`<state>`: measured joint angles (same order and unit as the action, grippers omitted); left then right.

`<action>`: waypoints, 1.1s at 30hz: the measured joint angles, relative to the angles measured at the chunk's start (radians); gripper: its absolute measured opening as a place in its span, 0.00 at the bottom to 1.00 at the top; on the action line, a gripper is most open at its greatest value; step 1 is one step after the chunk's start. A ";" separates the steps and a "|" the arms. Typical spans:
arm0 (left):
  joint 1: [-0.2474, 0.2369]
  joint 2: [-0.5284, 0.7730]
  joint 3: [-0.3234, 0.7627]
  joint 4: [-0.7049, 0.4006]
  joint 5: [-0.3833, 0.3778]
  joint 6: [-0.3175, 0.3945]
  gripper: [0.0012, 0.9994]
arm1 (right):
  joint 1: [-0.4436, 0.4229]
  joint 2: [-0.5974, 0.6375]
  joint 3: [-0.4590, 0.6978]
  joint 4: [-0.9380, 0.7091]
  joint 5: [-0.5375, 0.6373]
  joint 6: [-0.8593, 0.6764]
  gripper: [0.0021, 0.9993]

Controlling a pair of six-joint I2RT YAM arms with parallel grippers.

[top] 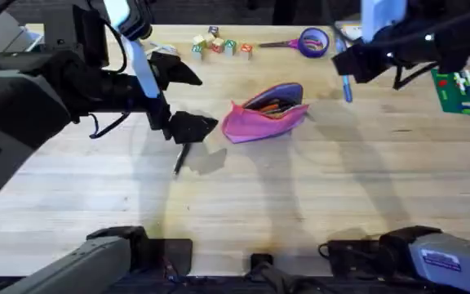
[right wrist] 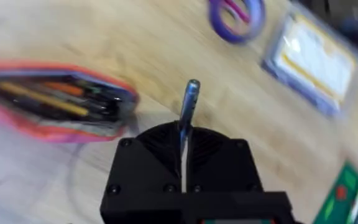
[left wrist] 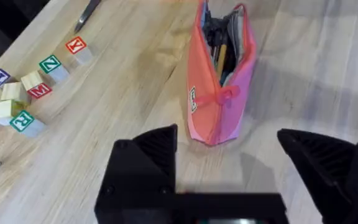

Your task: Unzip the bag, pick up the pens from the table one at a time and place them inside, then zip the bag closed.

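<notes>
1. Carrying a blue pen (right wrist: 190, 106), clamped between the closed fingers of the right tool (right wrist: 185, 163), toward the far right of the worktop (top: 317, 188).
2. Resting unzipped mid-worktop toward the far edge: pink bag (top: 263, 114).
3. Hovering spread and empty beside the bag: left tool (left wrist: 229, 168).
4. Lying nearby, a black pen (top: 180, 158).
5. Next, probably: aligning pen tip over the opening before release.

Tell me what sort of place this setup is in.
Probably a robotics lab or data-collection workbench rather than a home desk. A wooden table carries staged props: a pink pencil pouch, lettered toy blocks and purple scissors, with two robot arms mounted at its near edge.
</notes>
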<state>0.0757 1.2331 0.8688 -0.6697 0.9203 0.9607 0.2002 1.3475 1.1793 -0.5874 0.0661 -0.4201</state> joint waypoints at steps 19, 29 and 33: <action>0.000 0.000 0.000 0.000 0.000 0.000 0.99 | 0.034 0.032 0.003 0.006 -0.590 -0.759 0.03; 0.000 0.000 0.000 0.000 0.000 0.000 0.99 | 0.035 0.116 0.003 -0.013 -0.606 -0.992 0.03; 0.000 0.000 0.000 0.000 0.000 0.000 0.99 | 0.037 0.151 0.003 -0.012 -0.607 -1.034 0.03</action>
<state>0.0757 1.2331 0.8688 -0.6699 0.9201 0.9607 0.2372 1.4988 1.1828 -0.5997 -0.5407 -1.4538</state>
